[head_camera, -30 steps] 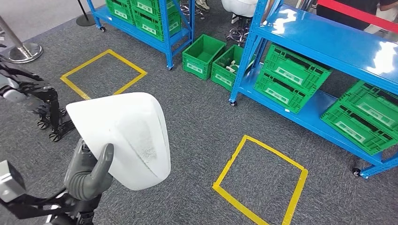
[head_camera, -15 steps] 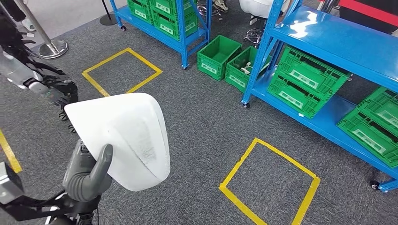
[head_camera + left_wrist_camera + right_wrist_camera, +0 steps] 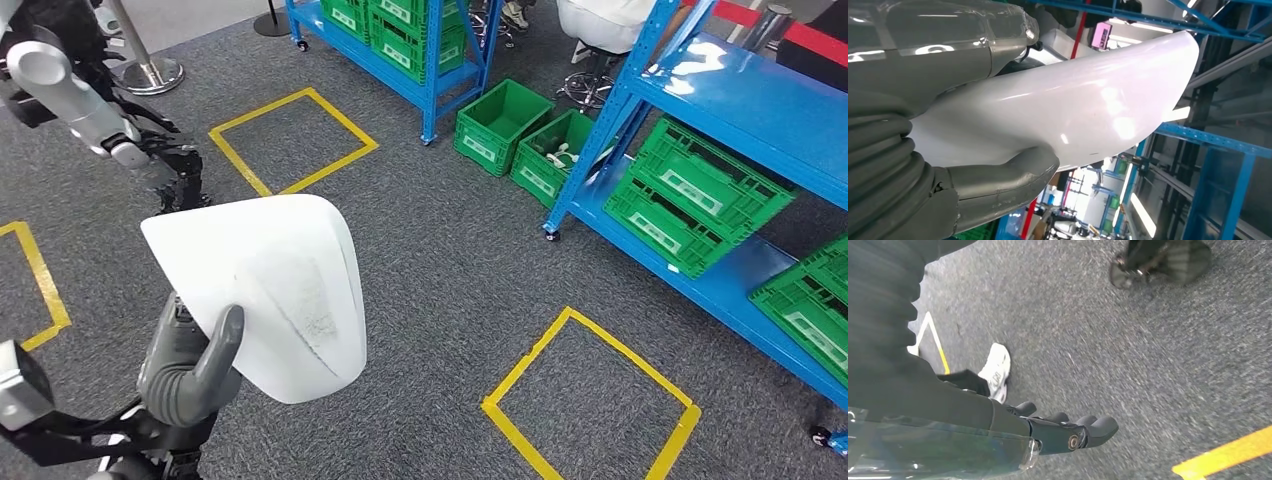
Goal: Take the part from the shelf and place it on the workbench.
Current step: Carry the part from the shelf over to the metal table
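Crates (image 3: 530, 135) — white bits in one

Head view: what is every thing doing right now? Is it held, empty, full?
white part: held up off the floor by the left hand.
right hand: holds nothing, fingers out straight, hanging over the carpet.
green bin: on the floor, empty.
second green bin: on the floor, pale pieces inside.
green crates: stacked on the blue shelf.
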Tool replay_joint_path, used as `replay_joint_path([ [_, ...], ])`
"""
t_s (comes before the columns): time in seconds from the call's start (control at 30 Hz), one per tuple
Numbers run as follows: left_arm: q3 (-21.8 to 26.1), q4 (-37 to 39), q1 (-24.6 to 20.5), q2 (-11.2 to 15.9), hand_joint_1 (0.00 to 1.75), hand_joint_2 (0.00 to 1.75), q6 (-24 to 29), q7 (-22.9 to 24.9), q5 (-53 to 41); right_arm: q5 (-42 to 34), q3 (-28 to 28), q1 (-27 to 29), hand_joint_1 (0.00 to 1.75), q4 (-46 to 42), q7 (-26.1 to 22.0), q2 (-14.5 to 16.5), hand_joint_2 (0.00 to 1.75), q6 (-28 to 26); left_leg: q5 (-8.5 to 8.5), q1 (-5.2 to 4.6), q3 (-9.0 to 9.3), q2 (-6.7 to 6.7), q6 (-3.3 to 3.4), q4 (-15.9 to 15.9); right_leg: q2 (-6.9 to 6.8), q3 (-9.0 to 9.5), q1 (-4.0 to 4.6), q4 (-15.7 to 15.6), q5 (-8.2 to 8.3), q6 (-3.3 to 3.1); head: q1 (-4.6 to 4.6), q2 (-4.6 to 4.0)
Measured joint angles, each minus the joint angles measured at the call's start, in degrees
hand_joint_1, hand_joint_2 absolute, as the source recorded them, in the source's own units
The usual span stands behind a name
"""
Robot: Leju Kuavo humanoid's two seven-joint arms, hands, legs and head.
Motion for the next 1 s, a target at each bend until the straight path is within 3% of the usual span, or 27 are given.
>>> replay_joint_path([
  [0.03, 0.01, 0.07, -0.07, 0.01, 1.75, 1.75, -0.12, 0.40, -0.07, -0.19, -0.01, 0.06, 0.00, -0.01, -0.42, -0.02, 1.75, -0.13, 0.06, -0.08, -0.07, -0.55, 0.09, 0.01, 0.09, -1.17, 0.02, 2.55, -0.61, -0.09, 0.03, 0.00],
  [0.07, 0.02, 0.13, -0.09, 0.02, 1.75, 1.75, -0.12, 0.85, -0.10, -0.39, -0.01, 0.07, 0.00, 0.00, -0.82, 0.00, 1.75, -0.32, 0.10, -0.16, -0.07, -1.11, 0.14, 0.02, 0.18, -1.46, 0.05, 3.11, -0.06, -0.29, 0.06, 0.00],
  [0.1, 0.07, 0.13, -0.09, 0.04, 1.75, 1.75, 0.10, 1.29, 0.02, -0.48, -0.01, 0.00, 0.00, 0.01, -1.04, 0.04, 1.75, -0.61, 0.12, -0.22, 0.01, -1.63, 0.16, 0.02, 0.34, -0.66, 0.12, 1.27, 1.66, -0.61, 0.07, 0.00],
  [0.17, 0.38, -0.20, -0.15, 0.14, 1.75, 1.75, 1.06, 2.36, 0.78, -0.29, 0.20, -0.42, 0.00, 0.03, -0.24, 0.09, 1.75, -1.27, 0.16, -0.35, 0.22, -2.52, 0.11, 0.02, 1.32, 2.58, 0.31, -6.14, 6.05, -1.52, 0.07, 0.00],
  [0.2, 0.68, -0.49, -0.33, 0.24, 1.75, 1.75, 1.58, 3.10, 1.36, -0.12, 0.45, -0.72, 0.00, 0.04, 0.72, 0.08, 1.75, -1.53, 0.23, -0.39, 0.18, -2.92, -0.01, 0.06, 1.89, 3.94, 0.40, -9.46, 7.46, -1.93, 0.03, 0.00],
  [0.27, 1.30, -0.98, -0.90, 0.46, 1.75, 1.75, 2.09, 4.66, 2.29, -0.02, 0.93, -1.17, 0.00, 0.05, 2.44, -0.02, 1.75, -1.63, 0.56, -0.33, -0.27, -3.64, -0.53, 0.08, 2.50, 4.99, 0.55, -12.51, 7.94, -2.43, 0.03, 0.00],
  [0.33, 1.58, -1.23, -1.54, 0.73, 1.75, 1.75, 1.98, 5.76, 2.80, -0.04, 1.14, -1.20, 0.00, 0.06, 3.01, -0.02, 1.75, -1.23, 0.87, -0.22, -0.72, -4.09, -1.22, -0.02, 1.98, 5.19, 0.46, -13.45, 8.18, -2.64, 0.09, 0.00],
  [0.4, 1.61, -1.41, -2.21, 1.05, 1.75, 1.75, 1.60, 6.27, 3.02, -0.11, 1.26, -0.99, 0.00, 0.06, 2.99, 0.07, 1.75, -0.61, -0.45, -0.30, -1.55, -2.46, -1.75, 1.47, 1.26, 5.55, 0.27, -14.46, 8.88, -2.93, -0.10, 0.00],
  [0.47, 1.64, -1.51, -2.79, 1.34, 1.75, 1.75, 1.37, 6.55, 3.09, -0.18, 1.37, -0.74, 0.00, 0.06, 2.90, 0.16, 1.75, -0.28, -3.95, -0.24, -4.13, -0.46, -2.25, 7.16, 0.58, 5.65, 0.24, -14.88, 9.22, -3.15, -0.38, 0.00],
  [0.53, 1.65, -1.52, -2.99, 1.57, 1.75, 1.75, 1.36, 6.77, 3.15, -0.21, 1.40, -0.49, 0.00, 0.06, 2.86, 0.27, 1.75, -0.24, -6.54, 0.00, -7.07, -0.14, -2.76, 13.64, -0.06, 5.51, 0.25, -14.74, 9.20, -3.17, -0.48, 0.00],
  [0.57, 1.65, -1.53, -3.00, 1.67, 1.75, 1.75, 1.36, 6.85, 3.17, -0.20, 1.41, -0.40, 0.00, 0.06, 2.85, 0.33, 1.75, -0.22, -6.39, 0.10, -7.48, -0.09, -2.95, 14.67, -0.38, 5.49, 0.24, -14.65, 9.15, -3.12, -0.49, 0.00],
  [0.6, 1.65, -1.54, -3.02, 1.78, 1.75, 1.75, 1.36, 6.95, 3.18, -0.19, 1.42, -0.34, 0.00, 0.06, 2.76, 0.40, 1.75, -0.16, -5.20, 0.20, -6.77, 0.05, -3.08, 13.54, -0.66, 5.49, 0.21, -14.53, 9.06, -3.02, -0.50, 0.00],
  [0.67, 1.68, -1.62, -3.09, 2.00, 1.75, 1.75, 1.55, 7.30, 2.93, -0.06, 1.45, -0.32, 0.00, 0.06, 2.16, 0.60, 1.75, 0.19, -1.84, 0.35, -2.82, 1.37, -3.26, 6.54, -1.08, 5.51, 0.20, -14.06, 8.67, -2.62, -0.53, 0.00],
  [0.73, 1.78, -1.87, -3.13, 2.23, 1.75, 1.75, 1.97, 7.96, 2.36, 0.15, 1.66, -0.36, 0.00, 0.06, 1.09, 0.85, 1.75, 0.52, -0.39, 0.27, 0.06, 2.84, -2.73, 1.16, -1.33, 5.35, 0.46, -13.32, 8.16, -2.01, -0.60, 0.00],
  [0.77, 1.83, -2.07, -3.15, 2.34, 1.75, 1.75, 2.20, 8.37, 2.05, 0.23, 1.80, -0.37, 0.00, 0.06, 0.53, 1.01, 1.75, 0.56, -0.57, 0.12, 0.34, 3.13, -2.31, 0.45, -1.45, 5.26, 0.58, -13.13, 8.03, -1.76, -0.54, 0.00],
  [0.83, 1.88, -2.50, -3.27, 2.50, 1.75, 1.75, 2.56, 9.24, 1.54, 0.30, 2.24, -0.37, 0.00, 0.07, -0.45, 1.37, 1.75, 0.42, -0.37, 0.00, 0.15, 2.47, -1.41, 0.36, -1.76, 5.17, 0.55, -13.05, 7.92, -1.37, -0.36, 0.00],
  [0.9, 1.83, -2.71, -3.66, 2.56, 1.75, 1.75, 2.66, 9.93, 1.37, 0.30, 2.66, -0.38, 0.00, 0.09, -1.09, 1.66, 1.75, 0.30, -0.12, 0.07, 0.06, 1.72, -0.83, 0.23, -1.27, 4.57, 0.31, -11.48, 6.48, -0.82, -0.25, 0.00],
  [1.0, 1.70, -2.72, -4.36, 2.57, 1.75, 1.75, 2.67, 10.26, 1.44, 0.29, 2.91, -0.20, 0.00, 0.18, -1.08, 2.02, 1.75, 0.38, 0.14, 0.02, -0.14, 0.45, -0.32, 0.19, -0.13, 0.34, 0.20, -1.51, 1.01, -0.34, 0.00, 0.00],
])
